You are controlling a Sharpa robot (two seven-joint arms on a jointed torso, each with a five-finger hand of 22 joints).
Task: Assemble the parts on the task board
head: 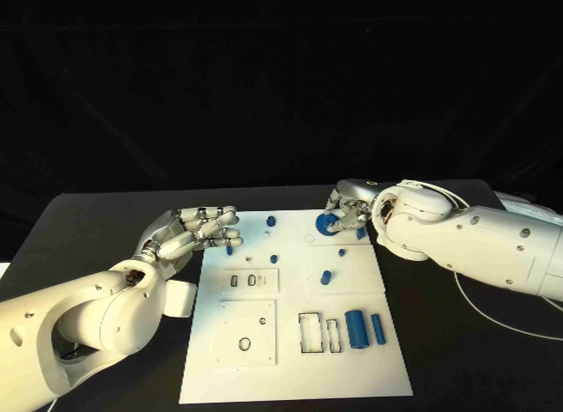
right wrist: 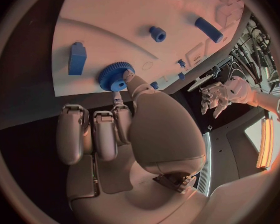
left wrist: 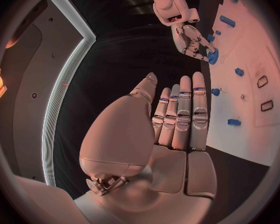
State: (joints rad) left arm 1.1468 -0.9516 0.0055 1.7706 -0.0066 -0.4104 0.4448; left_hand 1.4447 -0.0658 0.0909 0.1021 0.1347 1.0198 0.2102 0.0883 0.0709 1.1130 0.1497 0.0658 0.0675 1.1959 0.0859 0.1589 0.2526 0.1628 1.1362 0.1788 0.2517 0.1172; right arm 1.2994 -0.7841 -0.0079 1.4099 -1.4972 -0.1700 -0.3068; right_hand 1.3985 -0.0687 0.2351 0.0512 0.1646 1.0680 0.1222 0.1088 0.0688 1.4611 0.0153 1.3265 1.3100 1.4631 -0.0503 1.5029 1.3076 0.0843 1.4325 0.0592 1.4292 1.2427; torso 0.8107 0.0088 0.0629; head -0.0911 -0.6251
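The robot's right hand (head: 348,209) rests at the far right corner of the white task board (head: 294,360), a fingertip touching a blue gear (right wrist: 115,76) that sits on the board; the hand grips the gear and hides much of it from above. The left hand (head: 197,228) hovers by the board's far left edge, fingers straight and holding nothing. 2 blue cylinders (head: 365,328) lie nearer.
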